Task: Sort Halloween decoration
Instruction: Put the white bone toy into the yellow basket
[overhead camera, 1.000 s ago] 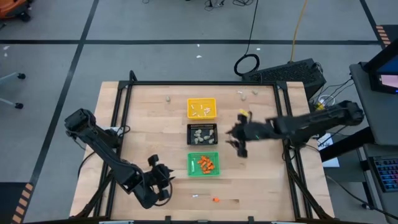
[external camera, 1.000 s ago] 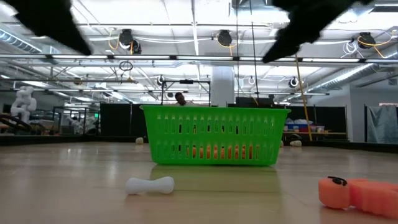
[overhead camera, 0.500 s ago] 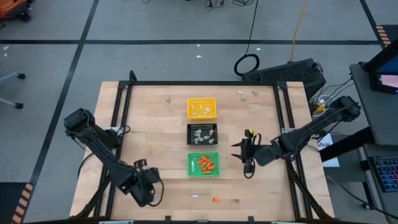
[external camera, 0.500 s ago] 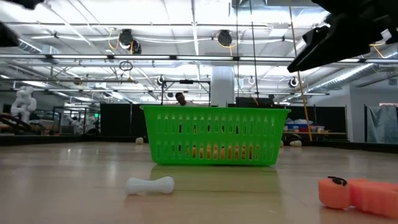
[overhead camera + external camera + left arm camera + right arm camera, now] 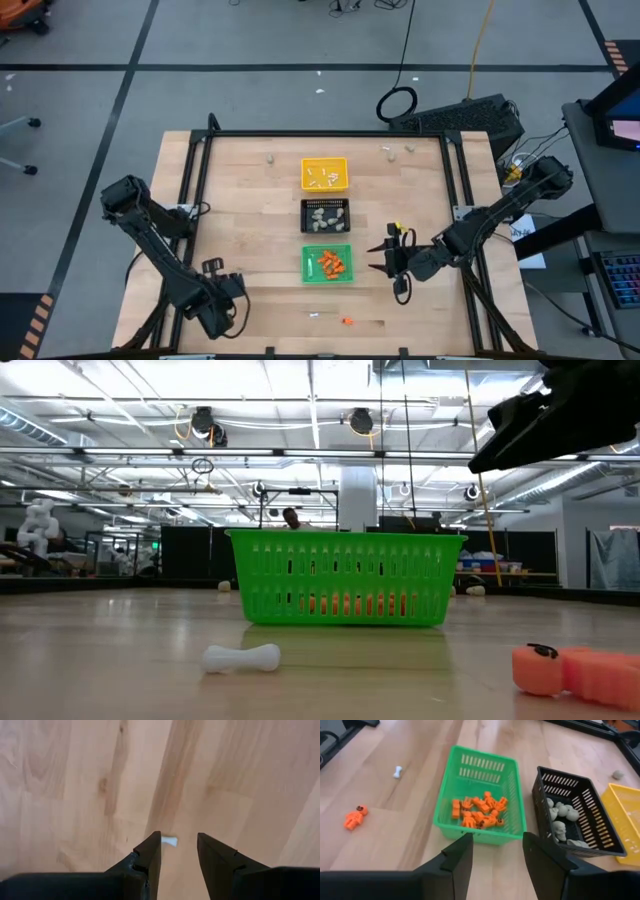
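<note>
Three trays stand in a row down the table's middle: yellow [image 5: 324, 173], black [image 5: 325, 215] with beige-grey lumps [image 5: 559, 815], and green [image 5: 327, 263] with orange bits [image 5: 477, 812]. A white bone-shaped stick [image 5: 315, 315] and an orange bit [image 5: 347, 321] lie loose near the front edge. My right gripper [image 5: 378, 262] hangs open just right of the green tray, slanting down toward it. My left gripper [image 5: 222, 300] stands open over bare wood at the near left, pointing down. A small white bit [image 5: 170, 841] shows on the wood beside one fingertip.
Beige-grey lumps lie loose near the far edge [image 5: 269, 157], [image 5: 388, 152], [image 5: 409, 150]. A black frame [image 5: 320, 133] runs round the table. In the low view the white stick [image 5: 241, 657] and the orange bit [image 5: 565, 670] lie in front of the green tray [image 5: 345, 578].
My right gripper has gone toward the table's near edge and down, from beside the black tray to beside the green one. My left gripper has gone toward the near left corner and has tipped until it points down. No thing on the table has moved.
</note>
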Motion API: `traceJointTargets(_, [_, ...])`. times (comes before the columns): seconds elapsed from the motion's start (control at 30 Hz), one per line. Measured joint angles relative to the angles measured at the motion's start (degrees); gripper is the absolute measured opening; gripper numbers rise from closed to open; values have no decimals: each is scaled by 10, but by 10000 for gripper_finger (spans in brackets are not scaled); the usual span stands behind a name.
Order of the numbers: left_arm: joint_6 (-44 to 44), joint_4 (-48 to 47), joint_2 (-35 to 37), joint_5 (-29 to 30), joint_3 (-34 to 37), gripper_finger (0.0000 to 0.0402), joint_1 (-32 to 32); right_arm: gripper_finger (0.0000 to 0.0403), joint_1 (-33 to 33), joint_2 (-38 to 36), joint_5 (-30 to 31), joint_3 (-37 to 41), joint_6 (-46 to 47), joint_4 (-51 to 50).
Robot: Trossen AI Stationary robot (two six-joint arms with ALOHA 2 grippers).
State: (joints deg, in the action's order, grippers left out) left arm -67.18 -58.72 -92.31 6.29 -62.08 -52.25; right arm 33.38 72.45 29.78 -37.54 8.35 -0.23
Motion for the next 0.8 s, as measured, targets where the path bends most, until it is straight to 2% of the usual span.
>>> traceJointTargets(0.27, [-47,-2,-3,2,1,122,-16,157,9,3,0,0,4,20])
traceJointTargets(0.8, [-254,46,-4,-18,71,122,-19,157,9,3,0,0,0,22])
